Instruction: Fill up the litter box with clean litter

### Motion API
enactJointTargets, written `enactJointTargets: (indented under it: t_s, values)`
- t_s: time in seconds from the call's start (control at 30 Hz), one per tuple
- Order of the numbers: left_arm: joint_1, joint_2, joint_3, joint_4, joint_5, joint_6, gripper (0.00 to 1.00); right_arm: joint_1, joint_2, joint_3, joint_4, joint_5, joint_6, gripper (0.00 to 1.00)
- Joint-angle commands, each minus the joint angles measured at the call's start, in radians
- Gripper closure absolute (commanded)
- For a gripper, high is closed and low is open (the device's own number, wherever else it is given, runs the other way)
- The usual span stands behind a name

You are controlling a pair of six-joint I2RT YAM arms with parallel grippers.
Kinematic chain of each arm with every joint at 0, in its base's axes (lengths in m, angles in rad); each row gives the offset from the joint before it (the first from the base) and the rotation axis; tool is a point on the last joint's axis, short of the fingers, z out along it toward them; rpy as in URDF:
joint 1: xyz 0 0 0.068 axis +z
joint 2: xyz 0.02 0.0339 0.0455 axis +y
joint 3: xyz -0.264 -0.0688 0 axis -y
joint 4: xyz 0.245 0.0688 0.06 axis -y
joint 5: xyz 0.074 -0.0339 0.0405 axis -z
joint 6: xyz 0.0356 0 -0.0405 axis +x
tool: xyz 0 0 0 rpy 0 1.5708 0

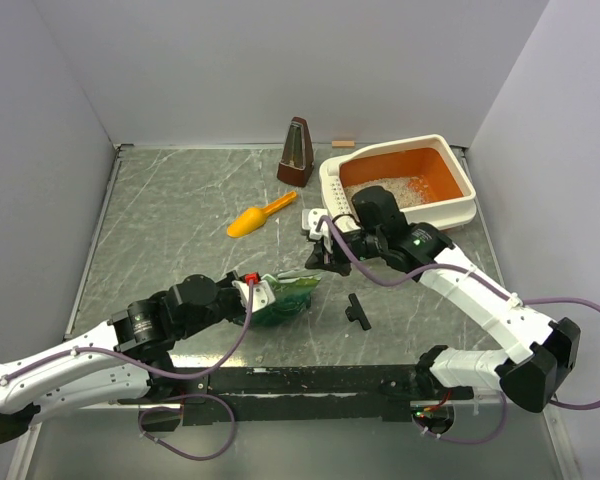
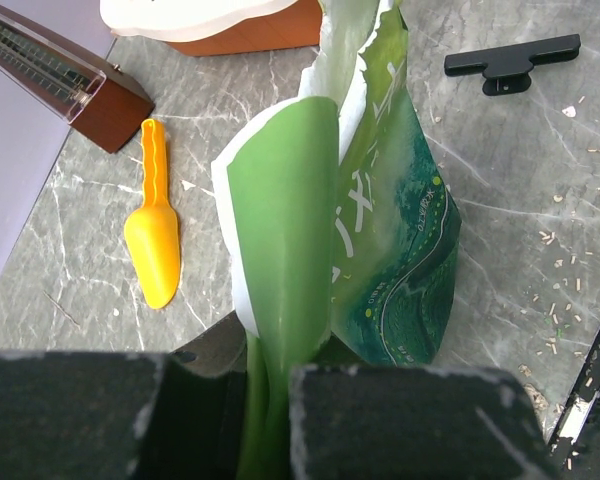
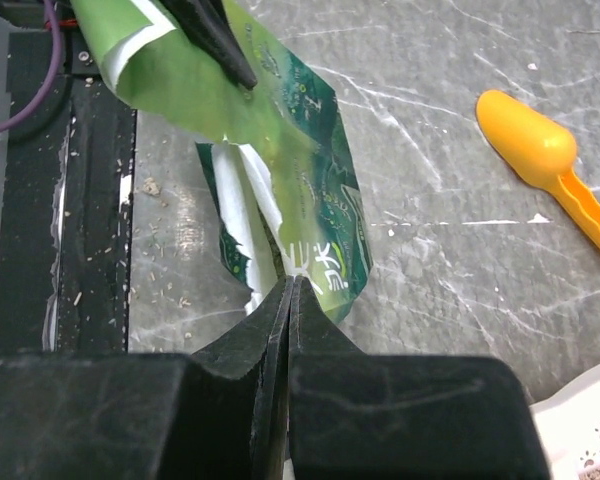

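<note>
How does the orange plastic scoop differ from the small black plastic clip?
Colour: the orange plastic scoop is orange-yellow; the small black plastic clip is matt black. Shape: the scoop has a rounded bowl and long handle; the clip is a short bar with a stubby tab. Place: the scoop lies left of the cream-white litter box; the clip lies right of the crinkly green bag. Both lie flat on the grey marbled table.

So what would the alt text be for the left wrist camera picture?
An open green bag fills the middle, its edge pinched in the left gripper at the bottom. On the grey table lie an orange scoop to the left and a black clip at top right.
</note>
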Motion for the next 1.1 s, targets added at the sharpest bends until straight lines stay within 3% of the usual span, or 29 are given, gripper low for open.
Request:
enactJointTargets:
  t_s: [0.0,0.67,1.07]
  values:
    - [-0.003,-0.01,0.023,0.067,-0.033,0.006,0.99,0.02,-0.008,0.033,-0.017,0.001,-0.035,1.0]
    - [-0.003,-0.019,0.029,0.068,-0.038,-0.005,0.99,0.057,0.061,0.046,-0.013,0.024,-0.055,1.0]
    - [-0.003,-0.002,0.054,0.076,-0.047,-0.005,0.99,0.114,0.236,0.145,-0.117,0.061,-0.101,1.0]
